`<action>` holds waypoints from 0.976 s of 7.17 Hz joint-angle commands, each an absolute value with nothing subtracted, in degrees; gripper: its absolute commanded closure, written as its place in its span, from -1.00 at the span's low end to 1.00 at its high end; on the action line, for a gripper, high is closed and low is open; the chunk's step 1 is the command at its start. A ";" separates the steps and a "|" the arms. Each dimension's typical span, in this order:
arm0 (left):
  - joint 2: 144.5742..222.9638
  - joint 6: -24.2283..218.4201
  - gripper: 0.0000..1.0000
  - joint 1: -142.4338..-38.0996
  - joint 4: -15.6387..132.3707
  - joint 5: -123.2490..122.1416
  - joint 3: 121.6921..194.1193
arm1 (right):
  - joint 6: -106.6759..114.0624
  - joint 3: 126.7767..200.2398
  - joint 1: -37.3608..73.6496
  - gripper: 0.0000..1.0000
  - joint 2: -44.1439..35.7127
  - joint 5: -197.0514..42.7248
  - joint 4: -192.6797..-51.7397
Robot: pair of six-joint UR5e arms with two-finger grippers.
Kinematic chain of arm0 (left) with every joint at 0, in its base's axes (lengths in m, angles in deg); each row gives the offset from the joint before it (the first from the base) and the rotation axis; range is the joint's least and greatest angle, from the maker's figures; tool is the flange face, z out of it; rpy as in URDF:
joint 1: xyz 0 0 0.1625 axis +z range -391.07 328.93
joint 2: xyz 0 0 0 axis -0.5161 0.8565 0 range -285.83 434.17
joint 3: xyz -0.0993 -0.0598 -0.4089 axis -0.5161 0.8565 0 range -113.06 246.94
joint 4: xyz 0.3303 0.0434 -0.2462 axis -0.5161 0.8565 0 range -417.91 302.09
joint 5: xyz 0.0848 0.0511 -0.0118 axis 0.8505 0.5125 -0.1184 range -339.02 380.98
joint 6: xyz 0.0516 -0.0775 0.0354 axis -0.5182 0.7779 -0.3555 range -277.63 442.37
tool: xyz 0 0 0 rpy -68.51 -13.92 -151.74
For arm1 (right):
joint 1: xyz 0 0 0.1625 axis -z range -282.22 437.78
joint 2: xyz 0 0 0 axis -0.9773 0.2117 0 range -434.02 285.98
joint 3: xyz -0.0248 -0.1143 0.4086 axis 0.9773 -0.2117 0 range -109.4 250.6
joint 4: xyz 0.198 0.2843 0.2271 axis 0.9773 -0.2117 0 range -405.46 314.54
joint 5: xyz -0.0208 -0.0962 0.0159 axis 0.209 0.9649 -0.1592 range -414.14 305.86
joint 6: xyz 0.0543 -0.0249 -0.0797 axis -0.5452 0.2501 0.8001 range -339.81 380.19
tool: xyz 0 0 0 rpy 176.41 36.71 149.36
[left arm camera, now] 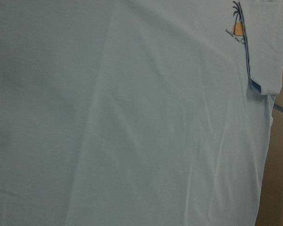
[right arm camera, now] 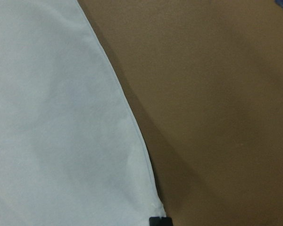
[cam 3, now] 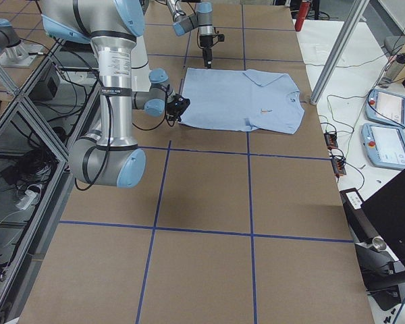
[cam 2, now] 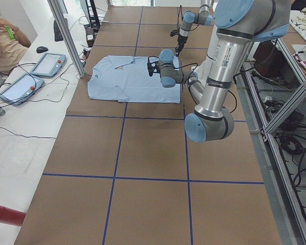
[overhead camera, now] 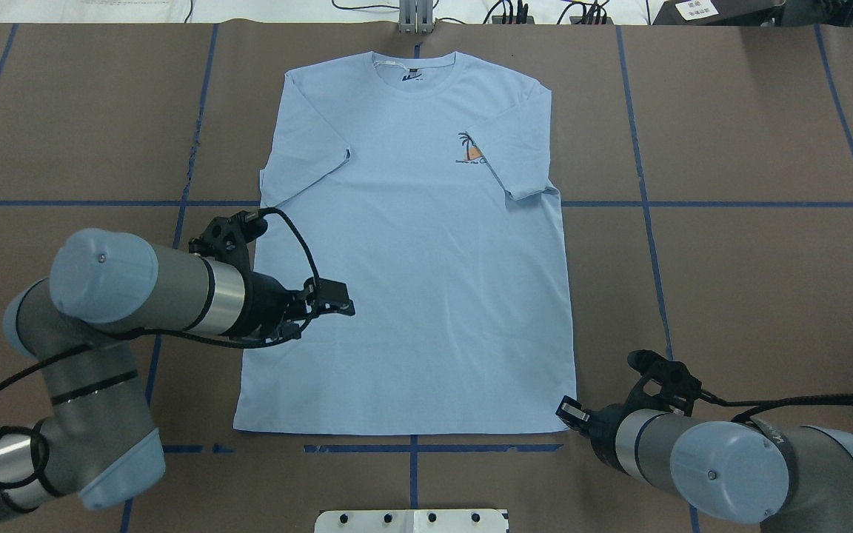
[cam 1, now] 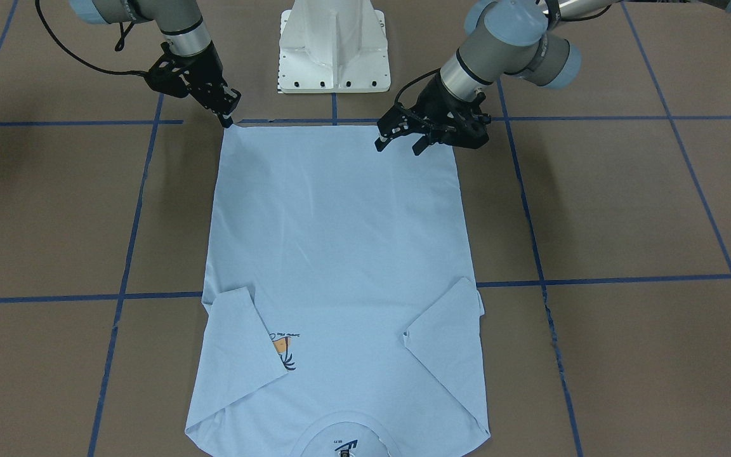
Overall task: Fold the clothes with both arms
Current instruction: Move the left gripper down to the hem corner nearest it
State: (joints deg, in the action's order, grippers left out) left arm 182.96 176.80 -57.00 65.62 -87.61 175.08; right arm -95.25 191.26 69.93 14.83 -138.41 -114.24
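The light blue T-shirt lies flat on the brown table, both sleeves folded inward, collar on the far side from the robot. Its palm-tree print is partly covered by a sleeve; the dark neck label shows. My left gripper is open and hovers over the shirt's left part near the hem, holding nothing. My right gripper has its tips together at the hem's right corner. In the right wrist view a black fingertip meets that corner.
The white pedestal base stands just behind the hem. Blue tape lines cross the table. In the exterior left view a metal post stands by the shirt's collar end; tablets and an operator sit beyond it.
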 commanded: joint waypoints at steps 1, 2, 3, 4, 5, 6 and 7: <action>180.88 176.32 -0.97 -49.90 48.14 -80.83 184.23 | -95.21 191.63 69.78 1.00 15.10 -138.52 -114.19; 175.65 177.19 -0.99 -45.62 47.30 -74.97 186.79 | -95.21 191.63 69.78 1.00 15.10 -138.52 -114.19; 173.43 179.46 -0.99 -44.96 47.20 -72.39 186.73 | -95.21 191.71 69.78 1.00 15.10 -138.34 -114.19; 172.36 182.27 -0.99 -44.96 47.20 -72.19 186.56 | -95.29 191.71 69.78 1.00 15.18 -138.17 -114.19; 172.09 182.56 -0.98 -44.96 47.12 -72.18 185.95 | -95.29 191.80 69.78 1.00 15.10 -138.08 -114.19; 172.00 182.65 -0.96 -44.96 46.68 -72.18 184.98 | -95.38 192.15 69.60 1.00 15.18 -138.08 -114.19; 171.30 182.65 -0.92 -44.96 46.42 -72.18 184.80 | -95.38 192.15 69.60 1.00 15.27 -137.99 -114.19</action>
